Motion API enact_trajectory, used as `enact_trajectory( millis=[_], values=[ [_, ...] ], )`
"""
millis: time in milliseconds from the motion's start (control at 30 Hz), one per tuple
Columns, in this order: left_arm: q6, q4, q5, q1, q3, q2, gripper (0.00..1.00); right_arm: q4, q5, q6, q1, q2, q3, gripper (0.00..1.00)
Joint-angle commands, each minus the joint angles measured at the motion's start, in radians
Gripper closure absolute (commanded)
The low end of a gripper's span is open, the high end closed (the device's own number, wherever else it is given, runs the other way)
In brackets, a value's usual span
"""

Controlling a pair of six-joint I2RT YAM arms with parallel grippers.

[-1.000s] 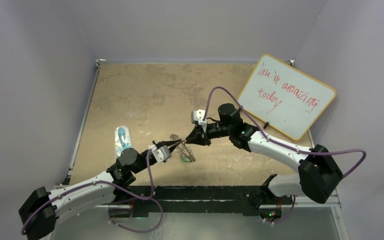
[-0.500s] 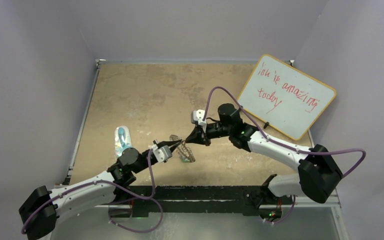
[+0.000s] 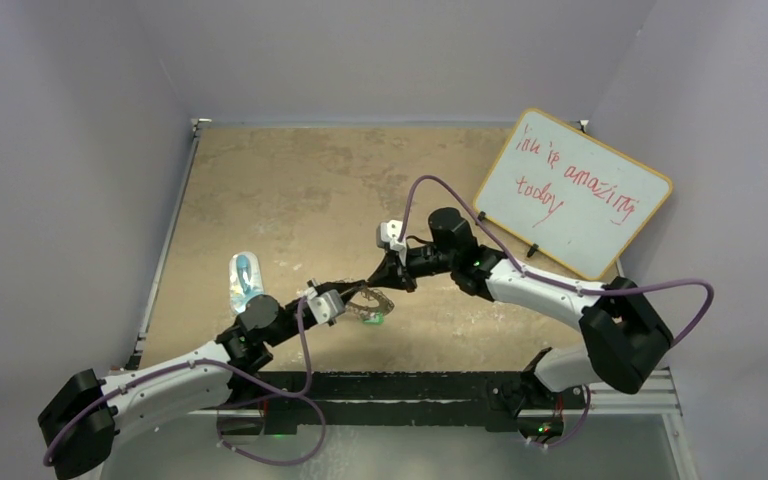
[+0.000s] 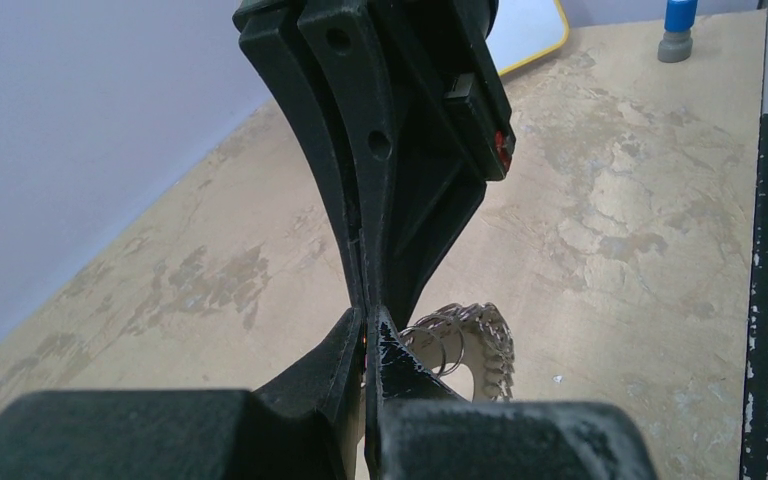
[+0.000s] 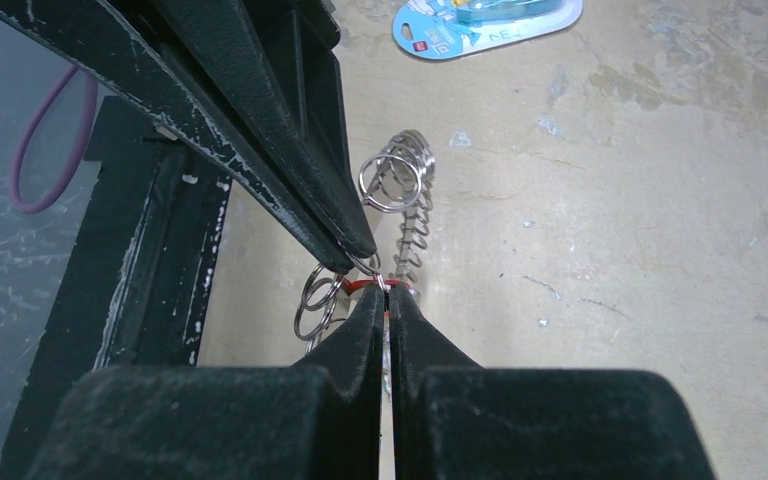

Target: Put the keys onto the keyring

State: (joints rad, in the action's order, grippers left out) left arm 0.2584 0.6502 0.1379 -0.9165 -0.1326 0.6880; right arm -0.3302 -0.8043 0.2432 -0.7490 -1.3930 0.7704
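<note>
Both arms are nose to nose here, fingertips meeting a little to the right of the clear bluish pack on the table. The left gripper is squeezed right down with no gap between the jaws, and it pinches the rim of the keyring. The ring hangs tilted on the side of those tips away from the pack, its fringe of little loops fanning out.

The right gripper comes in from the side opposite the pack, and it too is clamped fully together. A sliver of red sits caught at its very tips, by the look of it the red key, hard up against the ring's rim and touching the left fingertips. How far it has threaded on, I cannot tell.

The green key shows as a small green fleck right of the pack, just below the ring's near edge in the overhead view.
</note>
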Motion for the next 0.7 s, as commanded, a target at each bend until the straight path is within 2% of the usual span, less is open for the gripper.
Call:
enact_trajectory(
  millis=[0,367,667],
  values=[
    [-0.027,0.173,0.026,0.001,-0.010,-0.008,1.00,-0.033,0.009,0.012,0.001,-0.021,0.010,1.00],
    [-0.034,0.178,0.014,0.001,-0.007,0.007,1.00,-0.157,-0.066,-0.001,-0.004,-0.010,-0.036,1.00],
    [-0.068,0.037,-0.067,0.001,0.004,-0.065,1.00,-0.109,0.133,0.023,-0.005,0.128,-0.129,1.00]
  ],
)
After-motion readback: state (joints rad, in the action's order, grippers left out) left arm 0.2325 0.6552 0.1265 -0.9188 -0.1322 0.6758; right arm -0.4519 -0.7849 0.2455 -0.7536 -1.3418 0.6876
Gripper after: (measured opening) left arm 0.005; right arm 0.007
